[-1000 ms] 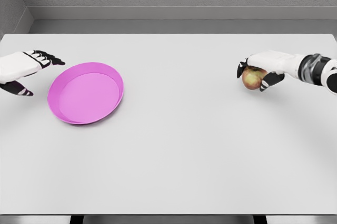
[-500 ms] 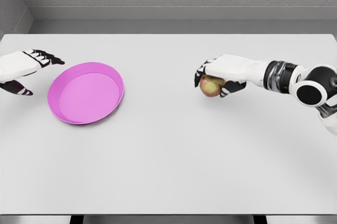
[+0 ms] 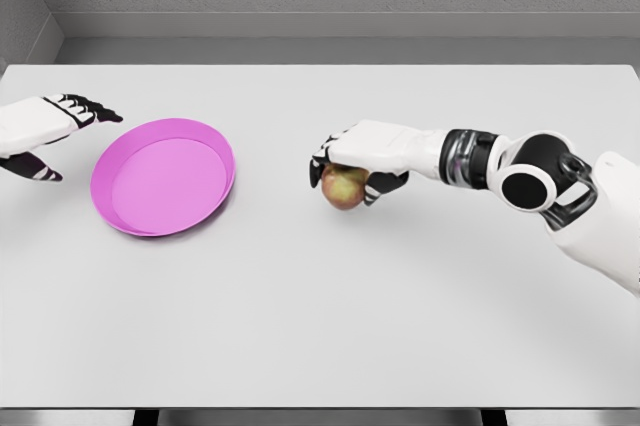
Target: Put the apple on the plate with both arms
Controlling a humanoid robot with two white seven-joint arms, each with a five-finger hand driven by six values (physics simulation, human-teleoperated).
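Your right hand (image 3: pixel 352 161) has carried the small round red-and-yellow apple (image 3: pixel 344 187) a long way leftward in the last second: it was well out on the right part of the plain white table (image 3: pixel 320 296), then around the middle-right half a second back, and now it sits just right of the table's centre. The grip looks the same throughout, palm over the top, fingers (image 3: pixel 322 154) curled down round the fruit, thumb under the right side. So the hand is closed on the apple, apple partly hidden under the palm. You can't tell for sure whether the apple is lifted or skimming the surface; a shadow under it suggests it's close to the table.

The shallow round magenta plate (image 3: pixel 221 146) hasn't moved, on the table's left side. The apple is now near it but clearly apart, with bare table between them.

Your left hand (image 3: pixel 42 126) hasn't changed either: it hangs just left of the plate, not touching it, fingers loosely extended toward the rim, thumb below, holding nothing.

What this means: transport is well under way, maybe two thirds of the distance covered. Remaining, as a judgement: close the last gap, get the apple over the rim, release. The left hand looks poised to steady the plate, or possibly to take a handover.
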